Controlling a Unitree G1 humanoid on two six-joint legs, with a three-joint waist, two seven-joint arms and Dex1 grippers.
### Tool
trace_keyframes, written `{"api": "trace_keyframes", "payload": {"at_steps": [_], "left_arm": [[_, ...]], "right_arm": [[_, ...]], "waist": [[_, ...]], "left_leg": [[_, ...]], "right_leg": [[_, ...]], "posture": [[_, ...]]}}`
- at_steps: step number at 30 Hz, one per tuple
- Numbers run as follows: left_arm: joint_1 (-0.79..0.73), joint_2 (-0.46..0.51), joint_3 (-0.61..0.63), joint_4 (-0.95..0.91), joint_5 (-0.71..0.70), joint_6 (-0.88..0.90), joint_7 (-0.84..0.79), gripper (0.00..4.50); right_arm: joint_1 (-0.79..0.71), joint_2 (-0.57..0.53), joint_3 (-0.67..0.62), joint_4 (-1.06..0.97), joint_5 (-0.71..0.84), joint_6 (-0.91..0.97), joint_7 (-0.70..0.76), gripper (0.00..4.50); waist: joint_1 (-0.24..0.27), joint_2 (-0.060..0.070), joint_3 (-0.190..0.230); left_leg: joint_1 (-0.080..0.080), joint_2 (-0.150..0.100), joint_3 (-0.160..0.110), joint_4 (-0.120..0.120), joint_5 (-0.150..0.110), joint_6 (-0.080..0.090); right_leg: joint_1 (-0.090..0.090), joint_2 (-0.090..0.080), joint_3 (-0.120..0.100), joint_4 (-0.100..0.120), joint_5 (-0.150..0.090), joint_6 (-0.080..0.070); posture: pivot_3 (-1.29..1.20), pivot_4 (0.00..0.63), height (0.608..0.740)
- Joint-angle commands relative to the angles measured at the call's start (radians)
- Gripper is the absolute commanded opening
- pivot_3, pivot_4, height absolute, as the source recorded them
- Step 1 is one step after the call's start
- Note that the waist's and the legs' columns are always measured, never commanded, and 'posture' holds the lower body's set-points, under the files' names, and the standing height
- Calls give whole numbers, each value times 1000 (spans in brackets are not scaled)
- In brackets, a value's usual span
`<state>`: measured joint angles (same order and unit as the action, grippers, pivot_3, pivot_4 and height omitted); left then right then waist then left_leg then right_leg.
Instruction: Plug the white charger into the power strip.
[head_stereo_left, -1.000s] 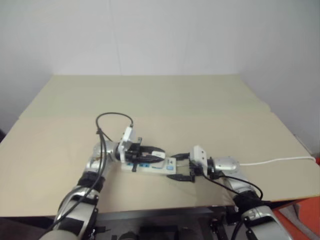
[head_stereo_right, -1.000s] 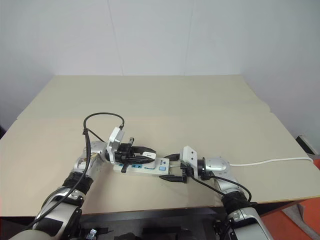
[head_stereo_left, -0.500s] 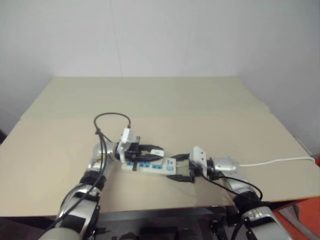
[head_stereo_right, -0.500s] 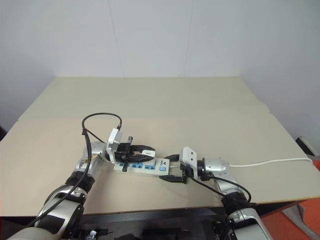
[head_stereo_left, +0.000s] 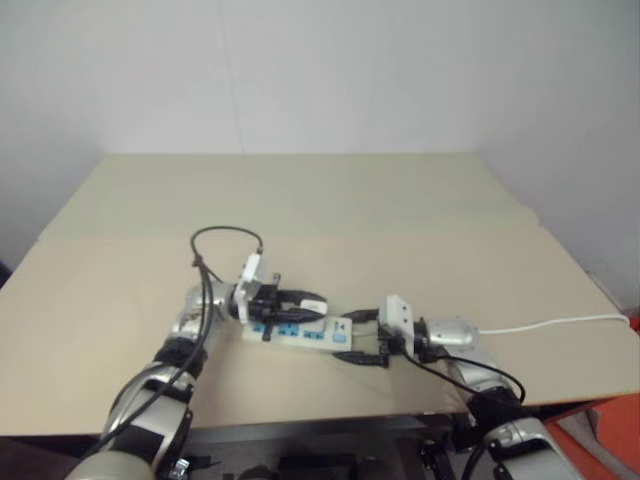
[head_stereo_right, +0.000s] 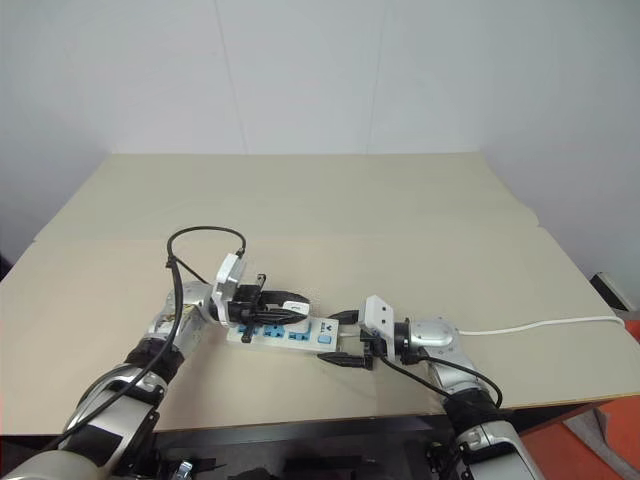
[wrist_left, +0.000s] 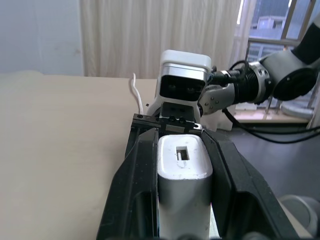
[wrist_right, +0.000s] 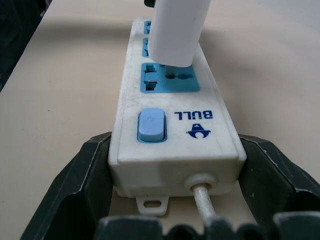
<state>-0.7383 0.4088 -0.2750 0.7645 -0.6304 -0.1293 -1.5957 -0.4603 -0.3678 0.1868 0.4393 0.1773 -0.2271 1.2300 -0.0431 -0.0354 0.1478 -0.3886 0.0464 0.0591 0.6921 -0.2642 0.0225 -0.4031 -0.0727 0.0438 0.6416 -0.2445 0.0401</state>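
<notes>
The power strip (head_stereo_right: 296, 337) lies on the tan table (head_stereo_right: 330, 200) near its front edge, blue socket faces up. My right gripper (head_stereo_right: 338, 338) is shut on its switch end, one black finger (wrist_right: 85, 170) against each side of the strip (wrist_right: 175, 132). My left gripper (head_stereo_right: 297, 308) is shut on the white charger (head_stereo_right: 293, 306) and holds it level over the strip. In the right wrist view the charger (wrist_right: 177, 30) stands right over the blue socket (wrist_right: 170, 77) nearest the switch; whether its prongs are in, I cannot tell. The left wrist view has the charger (wrist_left: 183, 170) clamped between both fingers.
The strip's thin white cord (head_stereo_right: 540, 323) runs off to the right across the table. A black cable loop (head_stereo_right: 205, 240) arches above my left wrist. The table's front edge (head_stereo_right: 300, 420) is close below both arms, with open tabletop behind them.
</notes>
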Motion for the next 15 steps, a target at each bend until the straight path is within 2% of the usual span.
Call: {"api": "trace_keyframes", "payload": {"at_steps": [1,7,12,15], "left_arm": [[36,8,-42,23,1,57,-19,1017],[36,-5,-61,36,5,45,-19,1017],[14,-24,-29,62,7,43,-19,1017],[-1,-28,-26,78,38,-13,-19,1017]], "right_arm": [[2,-1,4,-23,-8,3,-19,3416],[0,1,5,-27,-7,10,-25,3416],[5,-2,4,-31,-10,12,-28,3416],[13,-2,3,-39,-4,17,-28,3416]], "waist": [[0,0,0],[-1,0,0],[0,0,0],[2,0,0]], "left_leg": [[0,0,0,0,0,0],[0,0,0,0,0,0],[0,0,0,0,0,0],[0,0,0,0,0,0]], "right_leg": [[0,0,0,0,0,0],[0,1,0,0,0,0],[0,1,0,0,0,0],[0,0,0,0,0,0]], "posture": [[0,150,740],[0,150,740],[0,150,740],[0,150,740]]}}
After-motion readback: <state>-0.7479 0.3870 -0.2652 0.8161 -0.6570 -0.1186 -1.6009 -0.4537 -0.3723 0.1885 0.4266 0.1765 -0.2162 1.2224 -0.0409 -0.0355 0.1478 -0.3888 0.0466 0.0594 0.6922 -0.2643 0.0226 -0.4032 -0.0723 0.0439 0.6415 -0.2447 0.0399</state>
